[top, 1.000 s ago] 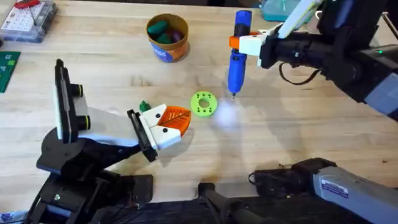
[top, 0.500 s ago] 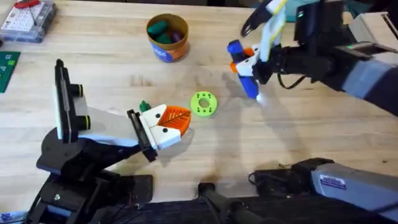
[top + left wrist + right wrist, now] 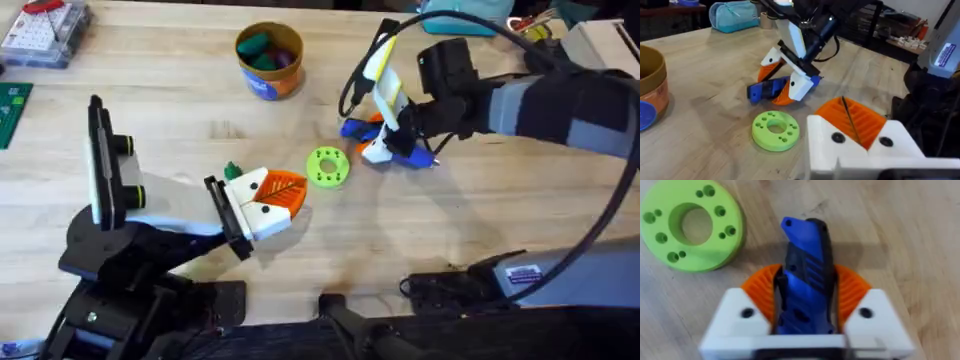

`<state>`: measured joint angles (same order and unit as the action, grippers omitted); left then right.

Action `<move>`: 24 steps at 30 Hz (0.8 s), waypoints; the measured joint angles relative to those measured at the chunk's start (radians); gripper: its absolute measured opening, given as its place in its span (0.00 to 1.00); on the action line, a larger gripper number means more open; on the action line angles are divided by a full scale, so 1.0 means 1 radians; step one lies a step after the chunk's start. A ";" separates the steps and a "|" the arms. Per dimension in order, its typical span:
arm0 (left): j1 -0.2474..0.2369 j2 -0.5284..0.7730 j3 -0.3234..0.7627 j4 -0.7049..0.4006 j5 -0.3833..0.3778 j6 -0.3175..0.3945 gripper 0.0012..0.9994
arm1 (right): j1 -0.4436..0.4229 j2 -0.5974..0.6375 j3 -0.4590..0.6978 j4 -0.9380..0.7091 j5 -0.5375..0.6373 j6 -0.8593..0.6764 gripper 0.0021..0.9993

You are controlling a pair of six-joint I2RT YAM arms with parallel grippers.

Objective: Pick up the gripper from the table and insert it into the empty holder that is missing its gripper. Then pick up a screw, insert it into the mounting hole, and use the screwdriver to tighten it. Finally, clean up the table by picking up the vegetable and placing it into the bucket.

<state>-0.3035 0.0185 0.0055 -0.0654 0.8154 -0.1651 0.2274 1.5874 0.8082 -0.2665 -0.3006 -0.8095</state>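
Nearest the bases, left end effector [image 3: 262, 205] sits low on the counter [image 3: 180, 110], pads closed with nothing between them. Green ring [image 3: 327, 167] lies flat just beside it. Right end effector [image 3: 392, 130] has dropped from upright a second ago: the blue screwdriver [image 3: 385, 140] it's clamped on has swung from vertical to lying almost flat on the wood beside the ring. Looks like the driving step is done or paused and the tool is being put down. Further back, the bucket [image 3: 269, 60] already holds green items; can't tell if a vegetable is left out. Parts box [image 3: 42, 32] far left, blue pouch [image 3: 732, 15] beyond, well clear.
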 joint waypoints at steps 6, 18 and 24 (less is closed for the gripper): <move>0.000 0.000 0.000 0.000 0.000 0.000 0.02 | 0.022 -0.008 0.002 0.002 0.001 0.051 1.00; 0.000 0.000 0.000 0.000 0.000 0.000 0.02 | 0.024 -0.277 0.019 -0.074 0.001 0.365 1.00; 0.000 0.000 0.000 0.000 0.000 0.000 0.02 | 0.024 -0.478 0.025 -0.078 -0.001 0.552 1.00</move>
<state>-0.3035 0.0185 0.0055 -0.0654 0.8150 -0.1653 0.2516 1.1093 0.8333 -0.3447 -0.3012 -0.2579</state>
